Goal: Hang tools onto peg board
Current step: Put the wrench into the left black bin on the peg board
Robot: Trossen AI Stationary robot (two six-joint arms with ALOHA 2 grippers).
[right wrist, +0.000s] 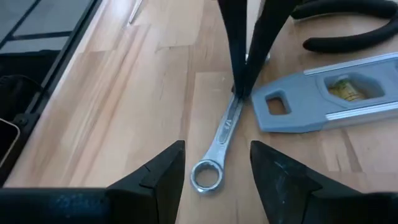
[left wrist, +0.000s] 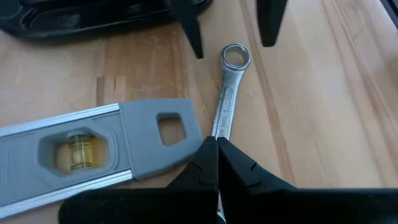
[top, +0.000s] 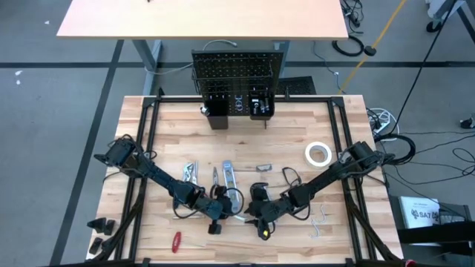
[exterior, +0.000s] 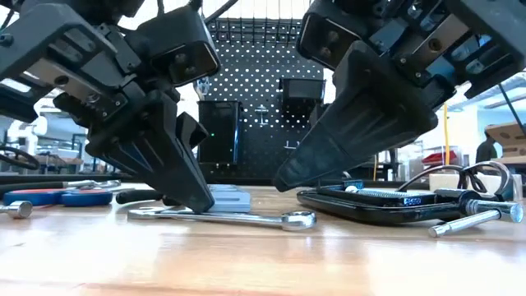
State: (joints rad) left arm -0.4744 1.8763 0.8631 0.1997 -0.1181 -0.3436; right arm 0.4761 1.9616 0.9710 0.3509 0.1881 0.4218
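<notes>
The wrench (left wrist: 227,102) lies flat on the tabletop (top: 297,119) near the front edge, its ring end (right wrist: 205,174) pointing toward the right gripper (right wrist: 214,171). The left gripper (left wrist: 216,152) is lowered onto the wrench shank with its fingers (left wrist: 239,168) pressed together, touching the shank just beside the grey end of the level (left wrist: 93,146). In the low view the fingertips reach the table surface at the wrench. The right gripper sits low over the ring end with its fingers (right wrist: 158,174) spread to either side of it and not touching it. The level lies flat alongside the wrench, its yellow vial (left wrist: 78,146) facing upward. Black-handled pliers (right wrist: 348,34) lie just beyond the level in the right wrist view. A red pocket knife lies near the front edge on the left side of the table, apart from both grippers. Farther back, a white tape roll (top: 318,153) lies flat on the right side of the table. At the far edge, the peg board (top: 237,70) stands upright with two black bins (top: 261,104) on its lower part.
</notes>
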